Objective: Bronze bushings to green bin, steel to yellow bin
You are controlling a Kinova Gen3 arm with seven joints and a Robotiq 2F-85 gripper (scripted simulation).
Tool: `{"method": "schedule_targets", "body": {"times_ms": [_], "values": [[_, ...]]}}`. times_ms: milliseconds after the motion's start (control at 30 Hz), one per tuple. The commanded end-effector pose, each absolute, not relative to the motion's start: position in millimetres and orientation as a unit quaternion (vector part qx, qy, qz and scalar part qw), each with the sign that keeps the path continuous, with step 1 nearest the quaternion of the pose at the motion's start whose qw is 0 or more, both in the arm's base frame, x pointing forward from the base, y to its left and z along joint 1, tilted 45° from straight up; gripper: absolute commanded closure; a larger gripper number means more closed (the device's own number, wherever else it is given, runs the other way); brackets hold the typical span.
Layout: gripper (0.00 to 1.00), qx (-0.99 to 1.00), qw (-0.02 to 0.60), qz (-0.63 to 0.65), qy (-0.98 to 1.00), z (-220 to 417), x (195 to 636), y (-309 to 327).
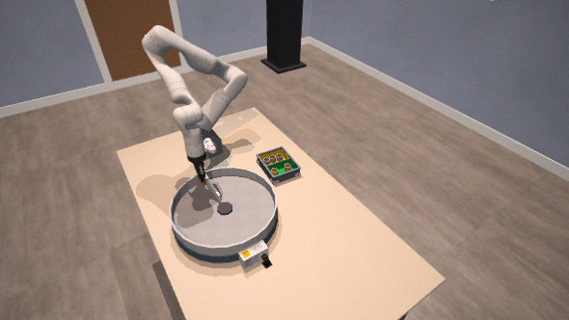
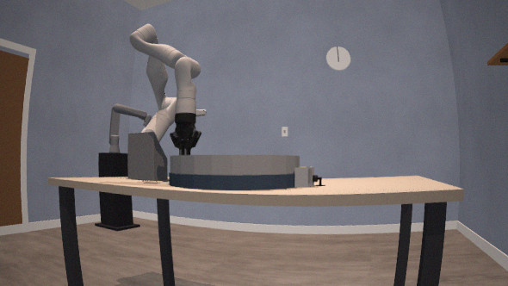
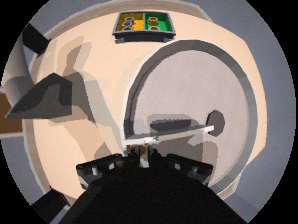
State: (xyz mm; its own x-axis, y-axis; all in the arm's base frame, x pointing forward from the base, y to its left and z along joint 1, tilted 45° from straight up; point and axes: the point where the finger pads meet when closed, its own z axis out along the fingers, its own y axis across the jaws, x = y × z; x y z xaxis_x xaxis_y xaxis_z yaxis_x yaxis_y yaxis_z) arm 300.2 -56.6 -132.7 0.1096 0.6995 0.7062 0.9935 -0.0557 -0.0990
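The turntable is a grey disc with a raised rim. A bronze bushing is on it near the rim, mostly hidden by the fingers. My gripper points down right at this bushing, inside the rim. Its fingers stand a little apart, open by a narrow gap; the rim hides the tips in the exterior view. The yellow bin holds three steel bushings. The green bin beside it holds two bronze bushings.
A pale bar crosses the disc from beside the gripper toward the dark hub. The rim wall stands close to the fingers. A control box is at the turntable's front. The bins share a grey tray.
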Motion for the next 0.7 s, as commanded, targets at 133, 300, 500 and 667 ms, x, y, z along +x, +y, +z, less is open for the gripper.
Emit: {"method": "schedule_targets", "body": {"times_ms": [133, 300, 500, 667], "values": [[0.86, -0.685, 0.297, -0.247, -0.618, -139.2, 300.4, -50.0], [0.86, -0.685, 0.297, -0.247, -0.618, -142.2, 300.3, -46.9], [0.86, -0.685, 0.297, -0.247, -0.618, -144.2, 300.2, -44.8], [0.86, -0.685, 0.297, -0.247, -0.618, -148.2, 300.1, -40.5]]}}
